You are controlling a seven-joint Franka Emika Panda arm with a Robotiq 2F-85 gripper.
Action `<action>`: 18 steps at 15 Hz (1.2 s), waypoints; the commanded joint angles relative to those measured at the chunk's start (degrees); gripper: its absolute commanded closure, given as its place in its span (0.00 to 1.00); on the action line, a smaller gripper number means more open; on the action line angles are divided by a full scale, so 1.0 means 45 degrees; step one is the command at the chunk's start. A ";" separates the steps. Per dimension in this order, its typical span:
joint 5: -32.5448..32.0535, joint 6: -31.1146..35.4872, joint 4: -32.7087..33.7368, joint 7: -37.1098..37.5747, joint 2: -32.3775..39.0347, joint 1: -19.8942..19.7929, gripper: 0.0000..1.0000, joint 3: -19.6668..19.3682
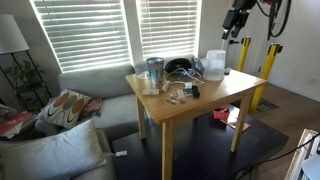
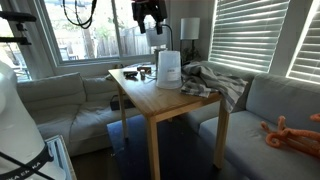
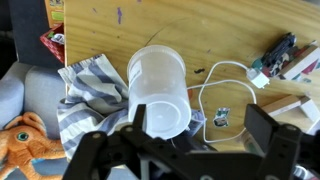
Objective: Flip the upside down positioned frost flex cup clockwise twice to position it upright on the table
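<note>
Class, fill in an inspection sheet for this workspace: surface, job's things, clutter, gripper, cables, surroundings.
Surface: light-wood table, bare at one end.
Job's things: frost flex cup stands on end on the table, seemingly mouth down.
Clutter: grey tumbler; grey-and-white cloth beside the cup; small gadgets.
Gripper: gripper open, hanging above the cup, holding nothing.
Cables: white cable looped beside the cup; dark bundle, too small to identify.
Surroundings: grey sofa, orange plush toy, window blinds.
</note>
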 commanded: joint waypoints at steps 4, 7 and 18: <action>-0.0130 -0.0287 0.2358 0.0050 0.2356 -0.0510 0.00 0.0093; -0.0135 -0.0274 0.3143 -0.0066 0.3178 -0.0526 0.00 0.0069; -0.0155 -0.3571 0.5904 0.2053 0.6070 -0.1058 0.00 -0.0017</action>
